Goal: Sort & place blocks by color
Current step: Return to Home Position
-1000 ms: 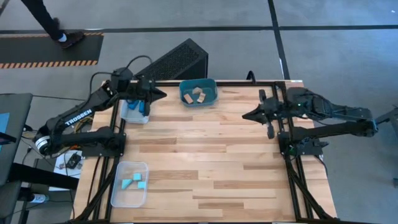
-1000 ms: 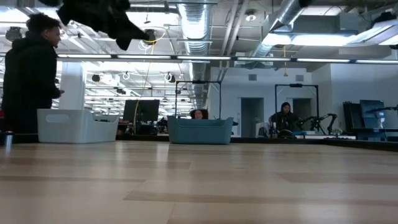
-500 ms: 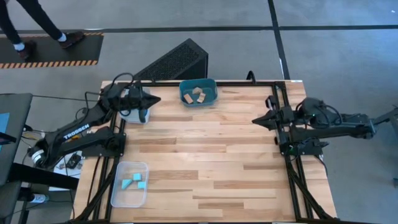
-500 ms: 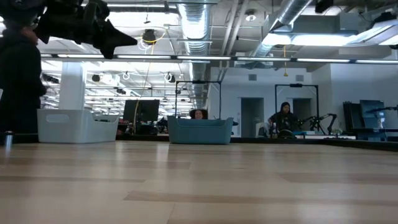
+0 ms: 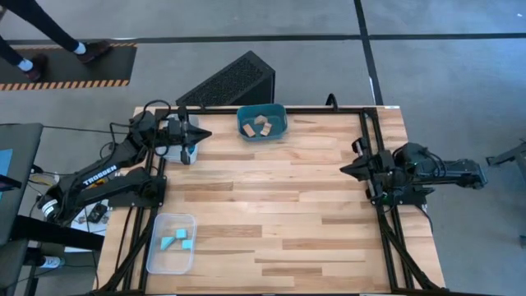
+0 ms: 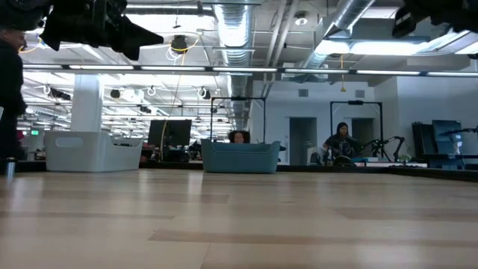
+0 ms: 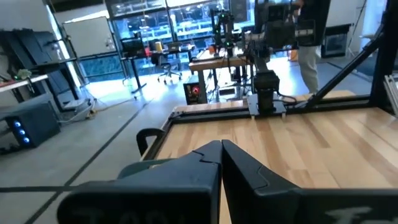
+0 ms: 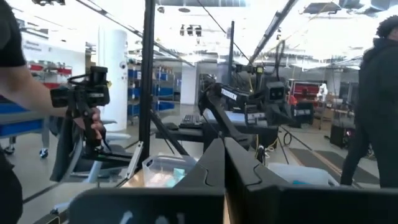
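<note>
The left gripper (image 5: 197, 134), fingers pressed together on nothing, hung over the far-left clear plastic tray (image 5: 171, 153), whose contents the arm mostly hid. The right gripper (image 5: 345, 169), likewise closed and empty, sat at the right edge of the wooden table (image 5: 271, 205). At the far edge, tan wooden blocks (image 5: 259, 125) lay in the teal plastic tub (image 5: 279, 111); pale cyan blocks (image 5: 177, 239) lay in the near-left clear tray (image 5: 153, 256). No block lay loose, so sorting looked finished and the step in hand seemed the return to rest. The next move probably called only for folding each arm home, clear of the trays.
</note>
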